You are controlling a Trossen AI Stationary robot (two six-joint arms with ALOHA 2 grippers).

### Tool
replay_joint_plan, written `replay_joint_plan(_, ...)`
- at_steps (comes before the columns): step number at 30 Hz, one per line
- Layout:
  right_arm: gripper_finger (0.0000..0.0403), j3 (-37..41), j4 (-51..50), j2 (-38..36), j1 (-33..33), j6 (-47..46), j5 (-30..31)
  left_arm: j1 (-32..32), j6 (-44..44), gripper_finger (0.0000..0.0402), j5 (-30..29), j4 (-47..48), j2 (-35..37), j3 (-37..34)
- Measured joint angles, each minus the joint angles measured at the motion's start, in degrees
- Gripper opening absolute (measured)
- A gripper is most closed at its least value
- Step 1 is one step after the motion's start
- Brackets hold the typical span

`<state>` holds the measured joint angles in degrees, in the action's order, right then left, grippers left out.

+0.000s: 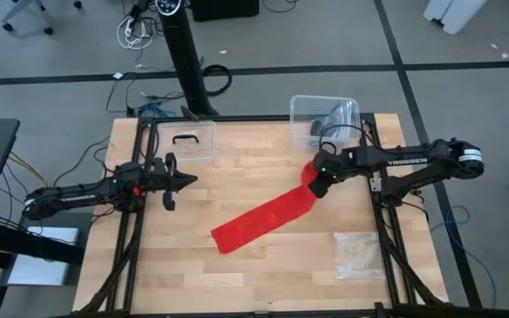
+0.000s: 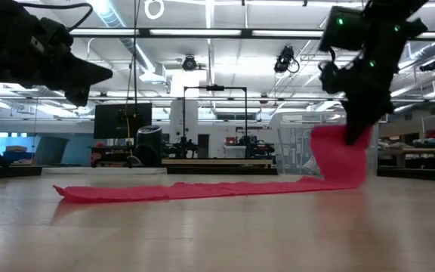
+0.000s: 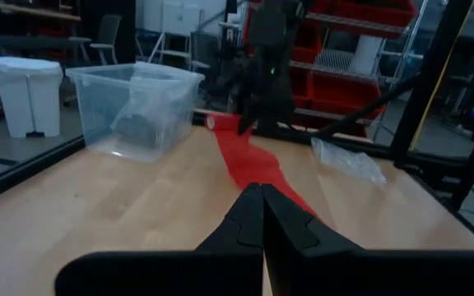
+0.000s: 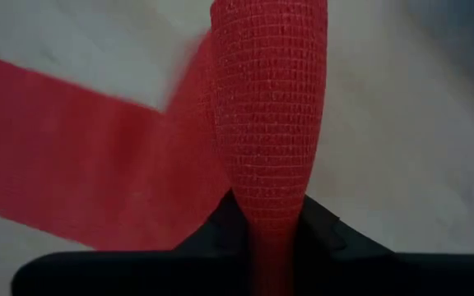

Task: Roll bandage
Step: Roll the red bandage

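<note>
The red bandage (image 1: 268,216) lies as a flat band slanting across the table's middle, its near left end (image 1: 226,238) resting flat on the wood. Its far right end is raised, with my right gripper (image 1: 317,187) shut on it. In the low view the band (image 2: 202,190) lies flat, then climbs to the gripper (image 2: 356,136). My left gripper (image 1: 190,180) is shut and level over the table's left side, clear of the bandage (image 3: 253,164). My right gripper pinches the bandage's far right end (image 4: 268,215) between its two fingers, coming from above and slanting down. The cloth is bunched narrow where the fingers close. That end is lifted clear of the table, and the strip hangs down from it (image 2: 346,162) onto the wood.
A clear bin (image 1: 325,119) stands at the far right edge and a flat clear lid lies at the far left. A clear plastic bag (image 1: 359,254) lies near the right front corner. Bare wood lies in front of the bandage.
</note>
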<state>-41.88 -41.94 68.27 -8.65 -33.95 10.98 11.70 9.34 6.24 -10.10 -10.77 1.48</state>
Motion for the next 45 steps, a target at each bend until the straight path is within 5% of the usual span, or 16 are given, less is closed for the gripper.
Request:
replay_joint_plan(6,0.0047,-9.3,0.0,0.0,2.8,9.3,3.2,0.0,0.2,0.0001,0.9,-0.7,-5.3,6.2)
replay_joint_plan(11,0.0047,-16.0,1.8,1.4,5.8,17.9,6.8,0.0,-2.1,0.0001,3.7,-0.2,-16.4,12.4)
replay_joint_plan(20,0.0047,-27.6,3.0,15.2,11.0,31.0,13.5,0.1,-13.6,0.0027,10.0,0.2,-40.2,32.2)
replay_joint_plan(26,0.0047,-33.2,2.2,21.5,14.0,34.4,17.8,0.0,-18.3,0.0072,8.0,6.4,-52.3,41.6)
replay_joint_plan(34,0.0047,-34.9,3.0,22.2,15.2,35.2,21.4,-0.1,-14.8,0.0110,8.4,-1.9,-62.0,43.7)
replay_joint_plan(45,0.0046,-34.8,3.8,22.1,15.1,37.1,21.1,-0.1,-13.4,0.0112,6.9,-9.6,-65.4,43.7)
